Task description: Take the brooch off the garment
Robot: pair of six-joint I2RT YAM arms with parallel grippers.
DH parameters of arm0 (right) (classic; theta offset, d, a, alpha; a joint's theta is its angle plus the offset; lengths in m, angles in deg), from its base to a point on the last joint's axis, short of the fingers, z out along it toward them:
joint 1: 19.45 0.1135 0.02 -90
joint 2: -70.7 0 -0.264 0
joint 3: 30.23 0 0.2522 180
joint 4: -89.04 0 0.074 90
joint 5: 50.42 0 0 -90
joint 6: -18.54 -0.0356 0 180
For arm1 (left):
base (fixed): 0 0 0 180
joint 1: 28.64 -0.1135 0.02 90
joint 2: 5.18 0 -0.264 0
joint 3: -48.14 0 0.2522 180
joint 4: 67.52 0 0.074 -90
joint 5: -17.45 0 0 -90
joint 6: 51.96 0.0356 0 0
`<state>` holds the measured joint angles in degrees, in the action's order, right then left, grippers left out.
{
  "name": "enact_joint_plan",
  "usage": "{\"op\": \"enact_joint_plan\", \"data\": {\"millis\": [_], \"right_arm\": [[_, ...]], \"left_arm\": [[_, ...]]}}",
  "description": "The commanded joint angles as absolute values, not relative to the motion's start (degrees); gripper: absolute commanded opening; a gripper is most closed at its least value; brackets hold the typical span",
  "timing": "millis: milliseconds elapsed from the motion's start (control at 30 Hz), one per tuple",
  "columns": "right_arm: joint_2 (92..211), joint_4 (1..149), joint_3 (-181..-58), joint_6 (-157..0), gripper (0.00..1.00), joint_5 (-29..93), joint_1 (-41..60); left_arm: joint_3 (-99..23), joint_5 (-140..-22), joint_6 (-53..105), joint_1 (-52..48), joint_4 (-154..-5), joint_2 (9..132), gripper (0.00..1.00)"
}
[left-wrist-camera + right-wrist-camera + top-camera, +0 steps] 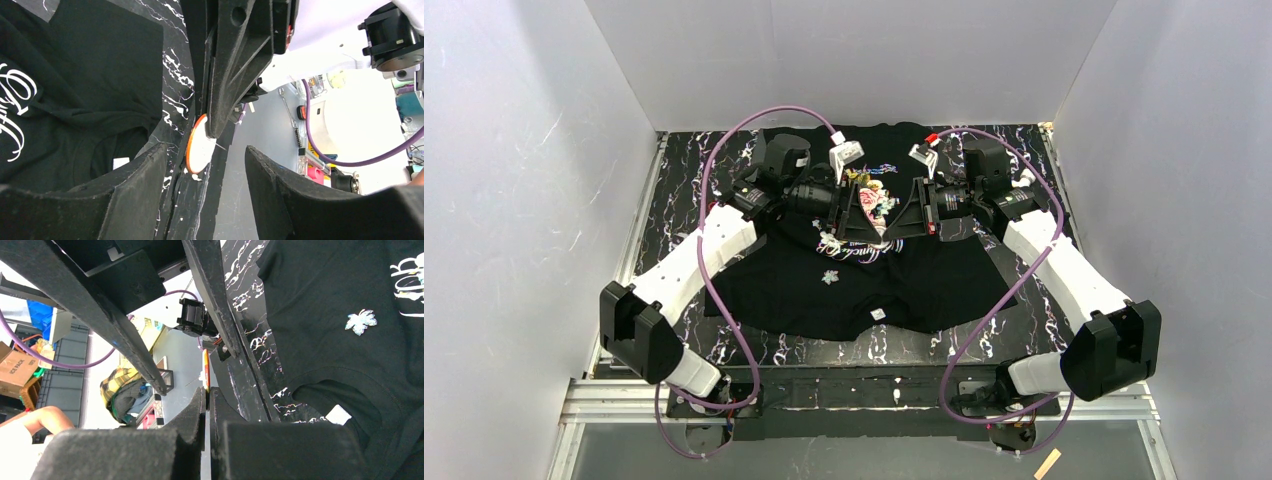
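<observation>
Brooch, a round white disc with an orange rim (197, 147), sits pinched in the right gripper (207, 390) at the lower centre of the left wrist frame. It looks clear of the cloth.

Large black T-shirt with a pink rose print and white lettering (804, 290) lies flat across the middle of the overhead frame, on the black marble-pattern table (674, 200). Both grippers meet above the print. Risk: the right jaws are closed on the disc's edge only, so it could pivot or slip and drop back onto the shirt. A thin pin seems to jut from it and could snag cloth if carried low. Left gripper (205, 150): jaws parted, one either side of the disc, touching and holding nothing.
</observation>
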<state>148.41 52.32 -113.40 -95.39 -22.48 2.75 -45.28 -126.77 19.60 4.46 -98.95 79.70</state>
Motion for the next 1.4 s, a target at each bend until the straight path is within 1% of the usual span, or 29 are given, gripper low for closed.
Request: {"op": "enact_joint_plan", "data": {"millis": [0, 367, 467, 667, 833, 967, 1267, 1367], "right_arm": [[146.95, 54.10, -114.39, -96.25, 0.01, -23.52, 2.87], [146.73, 52.61, -114.54, -94.40, 0.01, -22.91, 2.81], [146.73, 52.61, -114.65, -94.40, 0.01, -22.95, 2.87], [146.66, 52.93, -114.74, -94.69, 0.01, -23.17, 2.87], [146.55, 53.41, -114.75, -94.99, 0.01, -23.47, 2.86], [146.46, 54.76, -114.21, -96.00, 0.01, -24.51, 2.86], [146.25, 59.31, -112.85, -99.77, 0.01, -27.48, 2.85], [146.16, 60.32, -112.55, -100.66, 0.01, -28.27, 2.87]], "left_arm": [[-47.95, -126.31, 21.42, 5.38, -101.53, 79.67, 0.56], [-49.83, -125.00, 19.69, 5.56, -101.50, 81.56, 0.50], [-49.89, -124.08, 19.80, 5.71, -101.49, 81.65, 0.47], [-50.33, -122.81, 21.22, 6.47, -102.82, 81.98, 0.44], [-50.34, -122.04, 22.14, 6.51, -103.66, 82.01, 0.35], [-50.23, -121.36, 23.02, 6.51, -104.34, 82.03, 0.31], [-50.16, -121.50, 23.67, 6.51, -104.37, 82.16, 0.17], [-50.06, -121.50, 23.71, 6.49, -104.38, 82.12, 0.15]]}}
